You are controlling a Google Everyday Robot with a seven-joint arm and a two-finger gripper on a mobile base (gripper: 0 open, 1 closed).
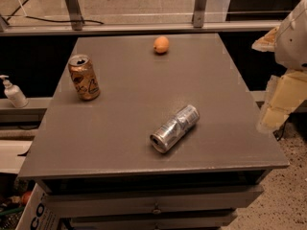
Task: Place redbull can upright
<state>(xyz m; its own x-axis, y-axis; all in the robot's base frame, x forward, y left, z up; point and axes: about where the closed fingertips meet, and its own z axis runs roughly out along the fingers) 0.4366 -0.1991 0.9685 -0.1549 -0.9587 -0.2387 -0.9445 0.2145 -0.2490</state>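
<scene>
The slim silver aluminium redbull can point(174, 128) lies sideways on the grey tabletop point(120, 143), long axis diagonal, left of the cream end effector point(283, 102), which is fully open.

Claw point(280, 102) at the right, just off the edge of the worktop point(144, 80): pale blocks, the arm point(292, 32) above it cut by the picture's right edge. Redbull can point(174, 128) lies on its side, markings too small to read, underside hidden against the worktop. Lower left, a white box point(41, 210) cut by the bottom edge, only the letters "CO" showing; the drawers point(158, 199) under the worktop are likewise cut off below.
</scene>
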